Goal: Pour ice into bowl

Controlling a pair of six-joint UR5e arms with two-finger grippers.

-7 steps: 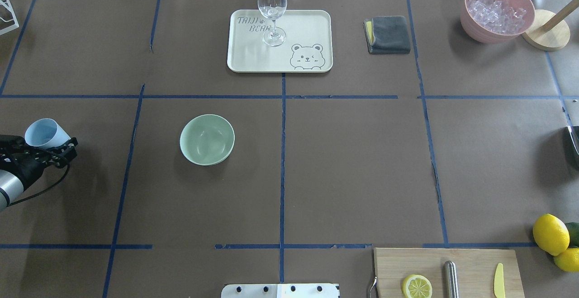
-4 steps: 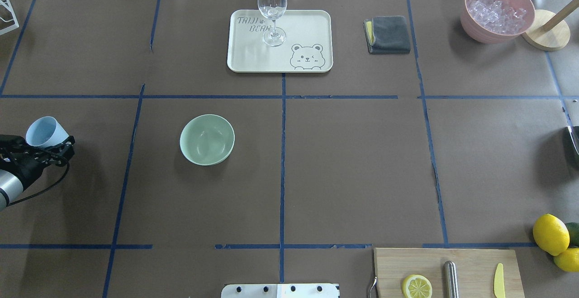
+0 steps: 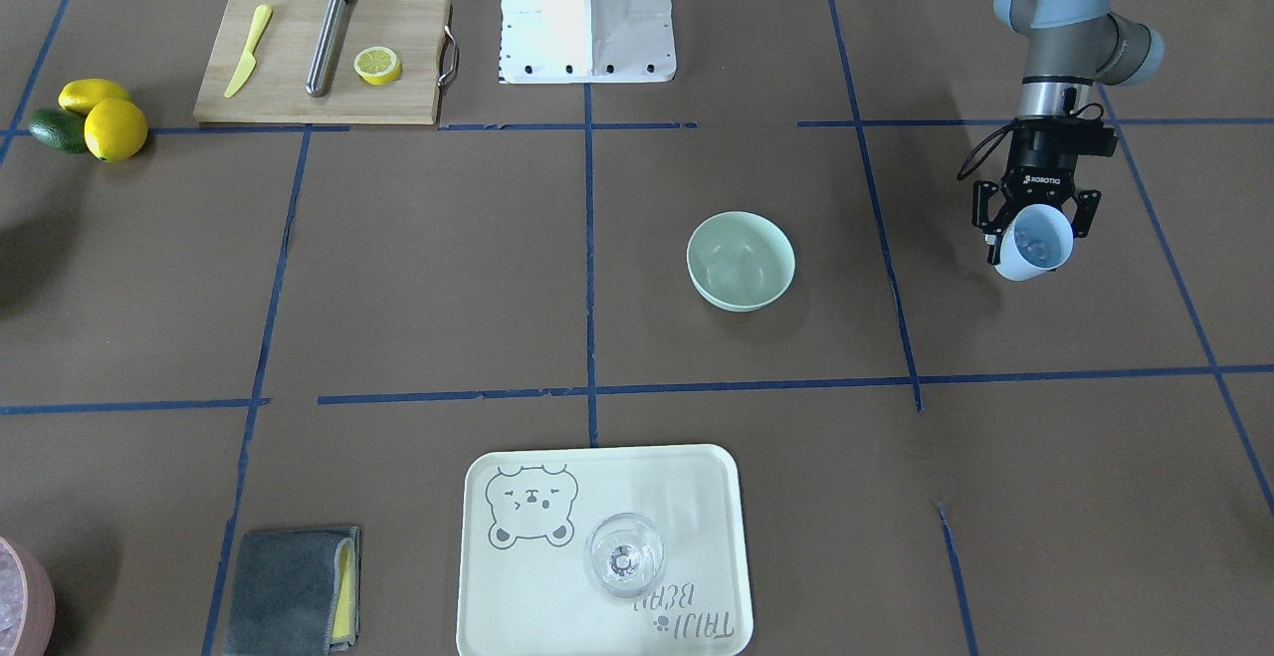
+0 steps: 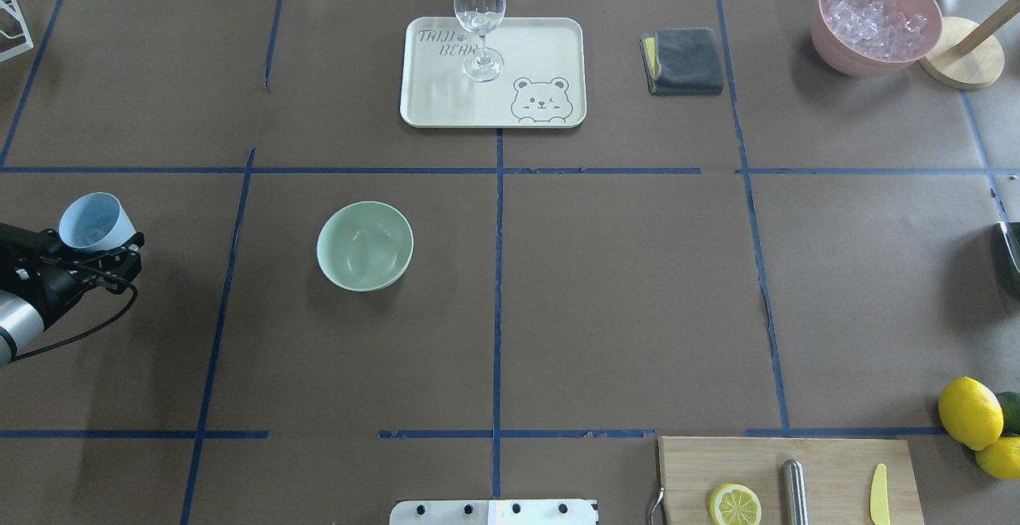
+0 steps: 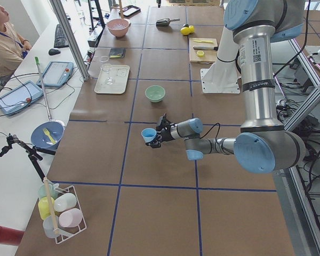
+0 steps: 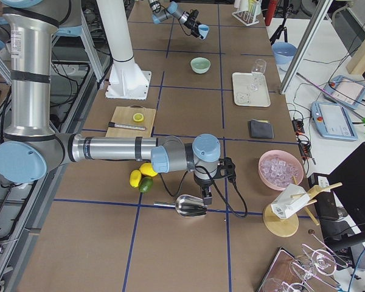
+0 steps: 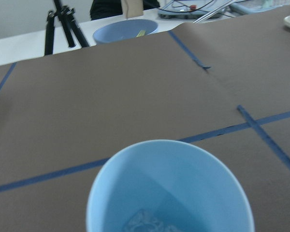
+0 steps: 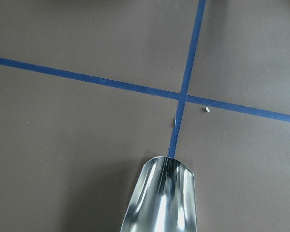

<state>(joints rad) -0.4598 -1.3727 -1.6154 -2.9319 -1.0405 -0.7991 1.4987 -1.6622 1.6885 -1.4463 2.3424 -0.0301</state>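
My left gripper [image 4: 89,252] is shut on a light blue cup [image 4: 96,221] and holds it off the table at the left edge, well left of the bowl. The cup [image 3: 1035,243] tips slightly with its mouth facing away from the robot. A few small clear pieces of ice [image 7: 147,223] lie in the bottom of the cup [image 7: 169,188]. The pale mint-green bowl [image 4: 365,246] stands upright on the brown table, and no ice shows inside the bowl [image 3: 741,260]. My right gripper [image 6: 204,196] hovers over the scooping end of a metal scoop [image 8: 162,198]; I cannot tell its state.
A cream tray [image 4: 550,47] with a wine glass [image 4: 480,19] stands at the back centre, a grey cloth [image 4: 682,60] to its right. A pink container of crushed ice [image 4: 876,19] is at the back right. Cutting board [image 4: 837,461] and lemons [image 4: 970,412] sit front right.
My left gripper has carried the blue cup a little farther from the robot and slightly toward the bowl. The bowl has not moved.
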